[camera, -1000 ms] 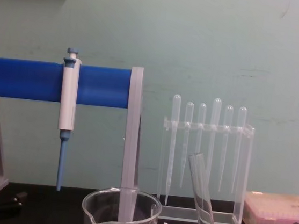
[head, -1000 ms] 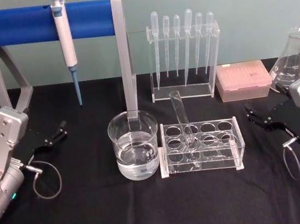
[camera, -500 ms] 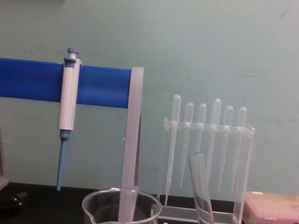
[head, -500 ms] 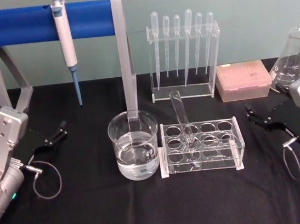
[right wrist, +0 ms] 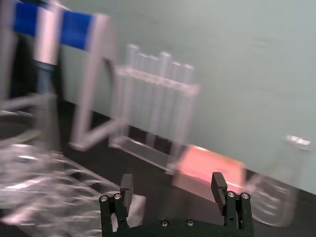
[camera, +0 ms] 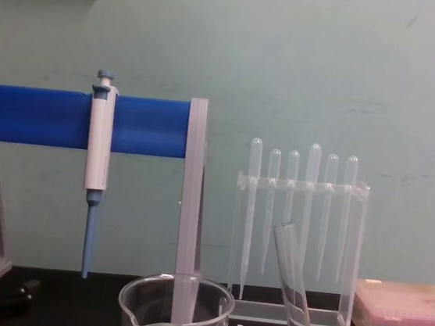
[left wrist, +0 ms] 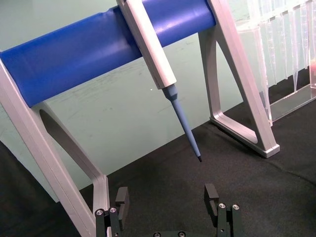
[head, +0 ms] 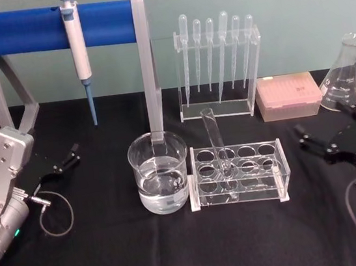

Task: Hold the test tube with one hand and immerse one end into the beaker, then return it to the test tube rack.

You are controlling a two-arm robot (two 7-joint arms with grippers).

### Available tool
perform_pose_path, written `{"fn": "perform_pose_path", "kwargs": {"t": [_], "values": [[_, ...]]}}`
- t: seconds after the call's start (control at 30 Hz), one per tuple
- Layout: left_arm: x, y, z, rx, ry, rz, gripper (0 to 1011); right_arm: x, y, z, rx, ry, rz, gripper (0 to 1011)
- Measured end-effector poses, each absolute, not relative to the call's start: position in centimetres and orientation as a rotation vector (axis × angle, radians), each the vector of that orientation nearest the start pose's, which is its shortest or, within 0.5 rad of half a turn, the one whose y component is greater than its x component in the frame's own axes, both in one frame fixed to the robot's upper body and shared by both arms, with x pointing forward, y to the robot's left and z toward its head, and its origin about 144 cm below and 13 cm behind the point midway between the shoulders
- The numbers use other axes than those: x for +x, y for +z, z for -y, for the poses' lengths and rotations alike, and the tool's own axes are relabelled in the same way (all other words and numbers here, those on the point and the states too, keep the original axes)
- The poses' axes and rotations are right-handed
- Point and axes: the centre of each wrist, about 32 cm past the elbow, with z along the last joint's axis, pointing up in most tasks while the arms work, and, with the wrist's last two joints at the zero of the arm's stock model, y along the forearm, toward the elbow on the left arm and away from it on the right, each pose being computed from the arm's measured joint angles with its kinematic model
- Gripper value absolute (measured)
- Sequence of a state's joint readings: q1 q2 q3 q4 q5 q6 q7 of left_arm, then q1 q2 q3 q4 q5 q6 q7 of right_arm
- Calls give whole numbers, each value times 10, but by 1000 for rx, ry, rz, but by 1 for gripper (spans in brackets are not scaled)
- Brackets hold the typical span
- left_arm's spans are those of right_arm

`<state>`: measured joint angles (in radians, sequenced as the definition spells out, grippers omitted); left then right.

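The tube (head: pixel 218 146) leans in the rack (head: pixel 282 166), just beside the beaker (head: pixel 141 170) with water in it. The right pincer (head: pixel 327 120) is wide open and holds nothing, out to the right of the rack. The left pincer (head: pixel 74 154) is open and empty too, well apart on the table (head: pixel 116 259). I think all 3 steps are left: grab, dip 1 end, put back.

Tube (head: pixel 215 138) tilted in rack (head: pixel 282 166); beaker (head: pixel 147 154) adjacent
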<state>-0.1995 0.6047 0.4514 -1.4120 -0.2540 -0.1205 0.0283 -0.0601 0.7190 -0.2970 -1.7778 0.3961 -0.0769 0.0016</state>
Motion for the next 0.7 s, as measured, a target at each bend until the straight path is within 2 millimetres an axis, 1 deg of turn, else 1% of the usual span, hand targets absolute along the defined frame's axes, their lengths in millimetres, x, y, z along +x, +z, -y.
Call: {"fn": "perform_pose_path", "kwargs": {"t": [0.1, 0.23, 0.3, 0.37, 0.4, 0.6, 0.7], "values": [[489, 1140, -310, 304, 1248, 285, 1000, 423, 1195, 300, -142, -1070, 163, 1002], [489, 1140, -310, 304, 1248, 285, 1000, 434, 1199, 287, -123, -964, 96, 1002], [489, 1140, -310, 304, 1248, 285, 1000, 443, 1201, 278, -124, -915, 67, 1002], [489, 1140, -310, 304, 1248, 285, 1000, 450, 1201, 273, -129, -894, 55, 1002], [489, 1140, -310, 304, 1248, 285, 1000, 457, 1202, 267, -134, -874, 44, 1002], [489, 1140, -310, 304, 1248, 285, 1000, 484, 1207, 246, -172, -813, 14, 1002], [489, 1140, -310, 304, 1248, 285, 1000, 491, 1211, 240, -191, -791, 12, 1003]]}}
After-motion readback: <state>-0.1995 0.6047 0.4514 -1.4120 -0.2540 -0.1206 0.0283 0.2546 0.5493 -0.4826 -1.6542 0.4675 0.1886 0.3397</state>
